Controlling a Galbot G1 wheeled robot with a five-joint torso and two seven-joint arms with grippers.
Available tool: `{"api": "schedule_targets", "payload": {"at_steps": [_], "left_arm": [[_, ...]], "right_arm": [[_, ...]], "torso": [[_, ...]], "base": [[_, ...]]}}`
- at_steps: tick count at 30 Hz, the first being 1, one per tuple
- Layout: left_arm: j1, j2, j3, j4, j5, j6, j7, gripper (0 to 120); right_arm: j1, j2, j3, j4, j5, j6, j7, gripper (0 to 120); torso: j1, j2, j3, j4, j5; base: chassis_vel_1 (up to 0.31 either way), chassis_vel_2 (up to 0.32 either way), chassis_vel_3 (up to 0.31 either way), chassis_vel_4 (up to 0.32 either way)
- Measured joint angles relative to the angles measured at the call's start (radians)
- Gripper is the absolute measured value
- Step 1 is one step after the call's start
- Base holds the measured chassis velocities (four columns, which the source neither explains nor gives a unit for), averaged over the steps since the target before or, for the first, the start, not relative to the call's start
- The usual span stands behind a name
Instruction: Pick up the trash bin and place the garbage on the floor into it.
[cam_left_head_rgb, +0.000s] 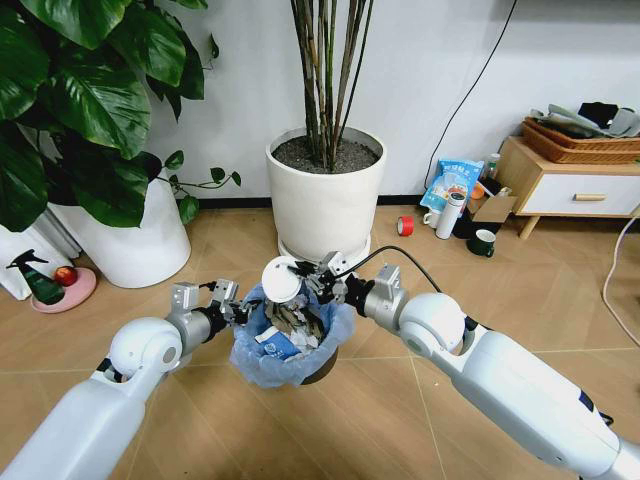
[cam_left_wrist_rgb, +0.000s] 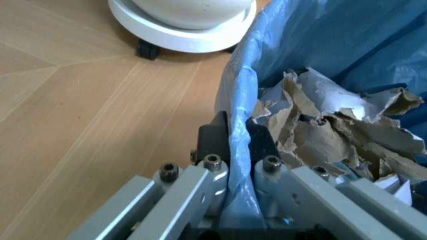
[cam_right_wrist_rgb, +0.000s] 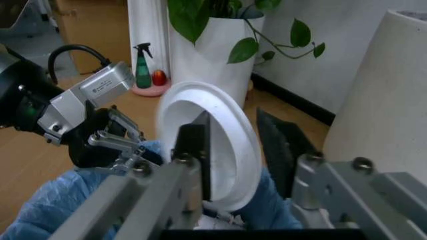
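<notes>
Disc w/ right end effector letting go of it: release over bin center; left end effector at 9 o'clock clamps rim.

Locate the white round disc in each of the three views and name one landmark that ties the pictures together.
Head view: the white round disc sits centre frame, just released from the right gripper over the trash bin.
Left wrist view: no disc here.
Right wrist view: the disc stands on edge mid-frame, one finger in front of it, the other behind.
Shared landmark: the bin's blue bag, clamped at its rim by the left gripper.
</notes>
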Motion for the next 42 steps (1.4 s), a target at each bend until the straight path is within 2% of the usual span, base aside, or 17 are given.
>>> {"api": "schedule_targets", "payload": {"at_steps": [3, 4, 7, 9, 11, 14, 17, 20, 27, 30, 31, 33, 35, 37, 38, 42], "left_arm": [[-0.006, -0.003, 0.004, 0.007, 0.000, 0.000, 0.001, 0], [-0.006, -0.003, 0.004, 0.007, 0.000, 0.000, 0.001, 0], [-0.007, -0.007, 0.006, 0.013, 0.003, 0.000, 0.003, 0], [-0.008, -0.007, 0.006, 0.014, 0.003, 0.000, 0.003, 0], [-0.011, -0.008, 0.007, 0.018, 0.004, -0.001, 0.006, 0], [-0.012, -0.009, 0.007, 0.021, 0.004, -0.001, 0.007, 0], [-0.013, -0.009, 0.007, 0.025, 0.006, -0.001, 0.010, 0], [-0.013, -0.011, 0.005, 0.026, 0.007, -0.002, 0.011, 0], [0.000, -0.022, -0.018, 0.028, 0.013, -0.007, 0.008, 0], [0.022, -0.029, -0.050, 0.023, 0.019, -0.013, 0.003, 0], [0.022, -0.029, -0.050, 0.023, 0.019, -0.013, 0.003, 0], [0.041, -0.032, -0.064, 0.017, 0.027, -0.017, 0.002, 0], [0.047, -0.033, -0.067, 0.015, 0.029, -0.019, 0.002, 0], [0.060, -0.039, -0.074, 0.011, 0.040, -0.021, 0.003, 0], [0.060, -0.039, -0.074, 0.011, 0.040, -0.021, 0.003, 0], [0.070, -0.048, -0.083, 0.009, 0.051, -0.024, 0.004, 0]], "right_arm": [[-0.004, 0.001, 0.003, 0.001, 0.000, 0.001, 0.005, 41], [-0.004, 0.001, 0.003, 0.001, 0.000, 0.001, 0.005, 41], [-0.010, 0.003, 0.011, 0.000, 0.003, 0.003, 0.015, 56], [-0.010, 0.004, 0.012, -0.001, 0.004, 0.003, 0.016, 58], [-0.010, 0.006, 0.013, -0.003, 0.005, 0.004, 0.019, 72], [-0.009, 0.007, 0.014, -0.004, 0.009, 0.005, 0.019, 79], [-0.009, 0.010, 0.015, -0.006, 0.018, 0.004, 0.024, 93], [-0.013, 0.012, 0.018, -0.007, 0.023, 0.004, 0.036, 99], [-0.068, 0.035, 0.080, -0.017, 0.034, 0.012, 0.136, 100], [-0.142, 0.048, 0.184, -0.039, 0.024, 0.025, 0.216, 100], [-0.142, 0.048, 0.184, -0.039, 0.024, 0.025, 0.216, 100], [-0.209, 0.057, 0.284, -0.053, -0.005, 0.030, 0.233, 100], [-0.231, 0.062, 0.316, -0.056, -0.018, 0.031, 0.234, 100], [-0.306, 0.081, 0.431, -0.052, -0.056, 0.032, 0.235, 100], [-0.306, 0.081, 0.431, -0.052, -0.056, 0.032, 0.235, 100], [-0.455, 0.121, 0.579, 0.004, -0.119, 0.019, 0.238, 100]], "torso": [[0.000, 0.000, 0.000, -0.0001, -0.0001], [0.000, 0.000, 0.000, -0.0001, -0.0001], [0.000, 0.000, 0.000, 0.0000, -0.0001], [0.000, 0.000, 0.000, 0.0000, -0.0001], [0.000, 0.000, 0.000, 0.0000, -0.0001], [0.000, 0.000, 0.000, 0.0000, 0.0000], [0.000, 0.000, 0.000, 0.0000, -0.0001], [0.000, 0.000, 0.000, 0.0000, -0.0001], [0.000, 0.000, 0.000, 0.0001, 0.0000], [0.000, 0.000, 0.000, 0.0000, 0.0001], [0.000, 0.000, 0.000, 0.0000, 0.0001], [0.000, 0.000, 0.000, 0.0000, 0.0000], [0.000, 0.000, 0.000, 0.0000, 0.0000], [0.000, 0.000, 0.000, 0.0001, -0.0002], [0.000, 0.000, 0.000, 0.0001, -0.0002], [0.000, 0.000, 0.000, -0.0003, -0.0003]], "base": [[0.000, 0.000, 0.000, 0.000], [0.000, 0.000, 0.000, 0.000], [0.000, 0.000, 0.000, 0.000], [0.000, 0.000, 0.000, 0.000], [0.000, 0.000, 0.000, 0.000], [0.000, 0.000, 0.000, 0.000], [0.000, 0.000, 0.000, 0.000], [0.000, 0.000, 0.000, 0.000], [0.000, 0.000, 0.000, 0.000], [0.000, 0.000, 0.000, 0.000], [0.000, 0.000, 0.000, 0.000], [0.000, 0.000, 0.000, 0.000], [0.000, 0.000, 0.000, 0.000], [0.000, 0.000, 0.000, 0.000], [0.000, 0.000, 0.000, 0.000], [0.000, 0.000, 0.000, 0.000]]}}
